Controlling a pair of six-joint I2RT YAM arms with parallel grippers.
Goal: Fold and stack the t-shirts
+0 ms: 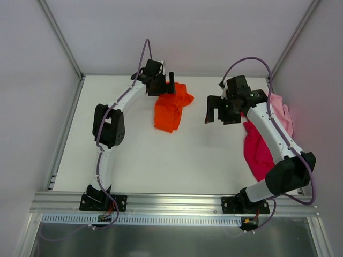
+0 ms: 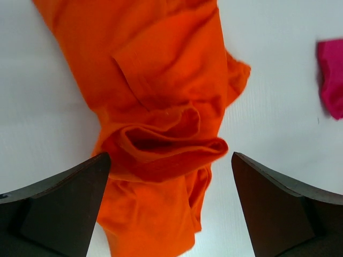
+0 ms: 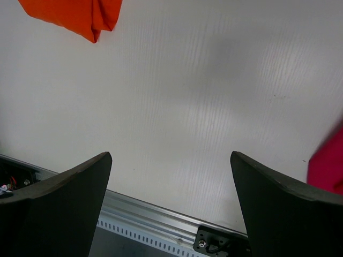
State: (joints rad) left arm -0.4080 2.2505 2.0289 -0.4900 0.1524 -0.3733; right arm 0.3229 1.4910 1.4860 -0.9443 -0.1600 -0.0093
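You are facing a task that looks barely begun: none of the three shirts is folded, and nothing is stacked. The bright orange cloth t-shirt (image 1: 170,110) is lying crumpled on the white worktop (image 1: 161,160), bunching into rumpled folds. Well to its right, the deep magenta-red cloth t-shirt (image 1: 257,152) is sprawling in a heap, with the light pink cloth t-shirt (image 1: 283,112) touching its far side. Your left hand (image 1: 165,85) is hovering over the orange shirt's far end, jaws spread wide and gripping nothing. Your right hand (image 1: 220,113) is hanging between the orange and magenta shirts, equally wide and empty.
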